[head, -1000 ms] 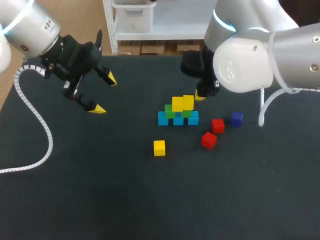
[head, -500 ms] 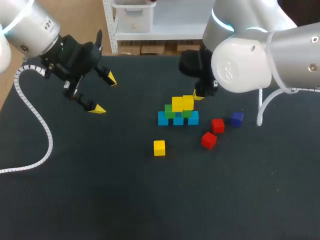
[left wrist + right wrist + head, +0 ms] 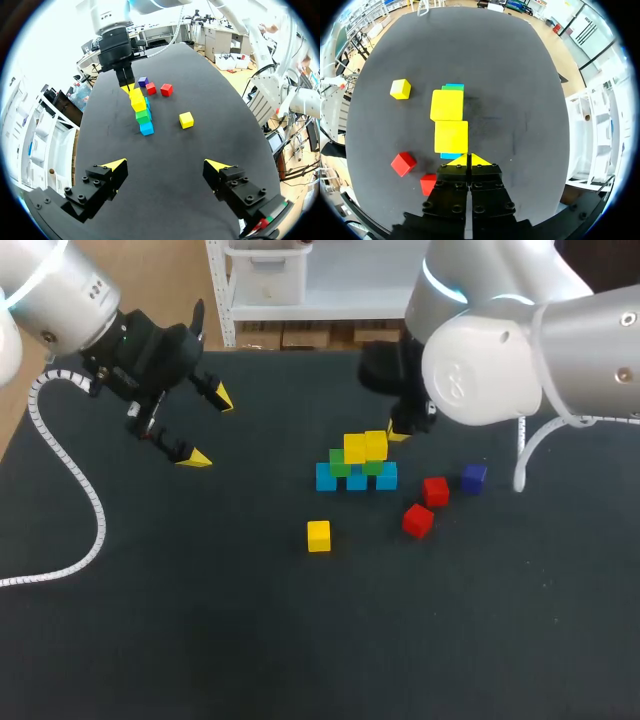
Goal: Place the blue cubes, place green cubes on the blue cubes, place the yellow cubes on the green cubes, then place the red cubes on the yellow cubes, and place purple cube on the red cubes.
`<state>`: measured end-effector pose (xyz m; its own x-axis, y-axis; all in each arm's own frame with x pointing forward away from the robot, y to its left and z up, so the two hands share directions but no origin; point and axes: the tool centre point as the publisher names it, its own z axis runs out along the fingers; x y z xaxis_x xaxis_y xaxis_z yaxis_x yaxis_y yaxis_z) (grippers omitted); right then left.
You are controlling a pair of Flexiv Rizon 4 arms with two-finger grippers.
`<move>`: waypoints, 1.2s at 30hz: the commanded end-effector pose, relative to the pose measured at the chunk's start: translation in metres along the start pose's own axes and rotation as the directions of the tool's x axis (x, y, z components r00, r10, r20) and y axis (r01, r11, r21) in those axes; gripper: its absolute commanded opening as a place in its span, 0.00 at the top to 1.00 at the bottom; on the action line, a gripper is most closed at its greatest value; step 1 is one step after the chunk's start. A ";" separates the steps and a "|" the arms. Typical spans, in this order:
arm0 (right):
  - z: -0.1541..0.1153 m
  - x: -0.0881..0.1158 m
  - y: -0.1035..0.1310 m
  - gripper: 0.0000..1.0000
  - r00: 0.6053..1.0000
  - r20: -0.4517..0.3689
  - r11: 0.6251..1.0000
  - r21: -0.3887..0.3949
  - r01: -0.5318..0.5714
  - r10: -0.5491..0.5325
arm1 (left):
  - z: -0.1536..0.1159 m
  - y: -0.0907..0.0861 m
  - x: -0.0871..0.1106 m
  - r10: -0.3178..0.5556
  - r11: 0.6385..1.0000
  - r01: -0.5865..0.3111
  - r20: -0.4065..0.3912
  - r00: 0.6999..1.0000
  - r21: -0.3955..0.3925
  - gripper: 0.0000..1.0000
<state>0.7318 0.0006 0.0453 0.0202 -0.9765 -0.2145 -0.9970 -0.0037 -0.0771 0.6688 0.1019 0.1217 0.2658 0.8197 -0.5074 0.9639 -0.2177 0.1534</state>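
Behind the stack, just beside its two placed yellow cubes (image 3: 365,447), the right gripper (image 3: 468,160) hangs with its fingers pressed together, holding nothing. Those yellows sit on green cubes (image 3: 340,464) over the blue cubes (image 3: 326,477). A loose yellow cube (image 3: 318,535) lies on the surface (image 3: 230,630) in front of the stack, and the red cubes (image 3: 435,490) and purple cube (image 3: 474,477) lie to its right.

Fetching the loose yellow looks like the step in hand. The right gripper should rise clear before crossing, since a low sweep would likely topple the upper tiers. It should then open, descend straight, and close on two opposite flat faces. The left gripper (image 3: 165,164) hovers spread wide and empty, well apart from the stack.
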 end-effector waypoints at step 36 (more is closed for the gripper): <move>-0.072 0.126 0.127 0.00 0.831 0.539 0.978 0.055 -0.199 0.139 | 0.000 0.000 0.001 0.002 1.000 -0.002 0.001 1.000 0.000 0.00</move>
<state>0.6267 -0.1184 0.0809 -0.1092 -0.7951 -0.5966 -0.9874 0.1560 -0.0273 0.6688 0.1019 0.1217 0.2658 0.8197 -0.5074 0.9639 -0.2177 0.1534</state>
